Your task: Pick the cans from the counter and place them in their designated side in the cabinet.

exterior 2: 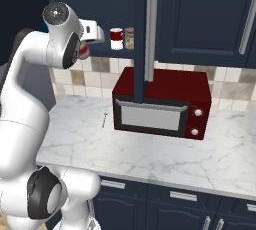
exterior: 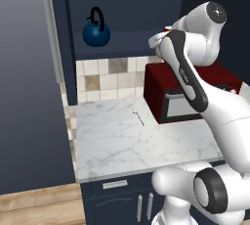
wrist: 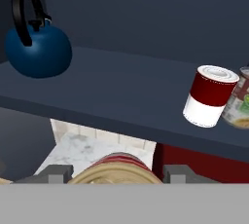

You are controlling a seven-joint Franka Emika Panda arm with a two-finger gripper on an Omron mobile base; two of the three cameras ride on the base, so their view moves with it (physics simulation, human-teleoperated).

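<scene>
1. Up high: gripper [wrist: 115, 172] sits at bottom centre of the hand view, level with the cabinet [wrist: 121, 91] shelf edge.
2. Its jaws are closed on a red-banded can [wrist: 115, 167], tan top facing the camera, wedged between the two grey fingers [wrist: 54, 173].
3. Right base view, upper left: same can shows as a red sliver [exterior 2: 84, 50] under the white hand, left of the shelf cans.
4. Red-and-white can [wrist: 209, 96] stands on the shelf floor, right side of the hand view, well apart from the gripper, above and right of it.
5. Yellowish-green can [wrist: 239, 106] just beside it, at the right edge; touching or not, cannot tell.
6. Blue kettle [wrist: 36, 47] on the shelf, upper left.
7. Below: counter [exterior: 127, 136] of white marble, red microwave [exterior 2: 160, 104] standing on it.
</scene>
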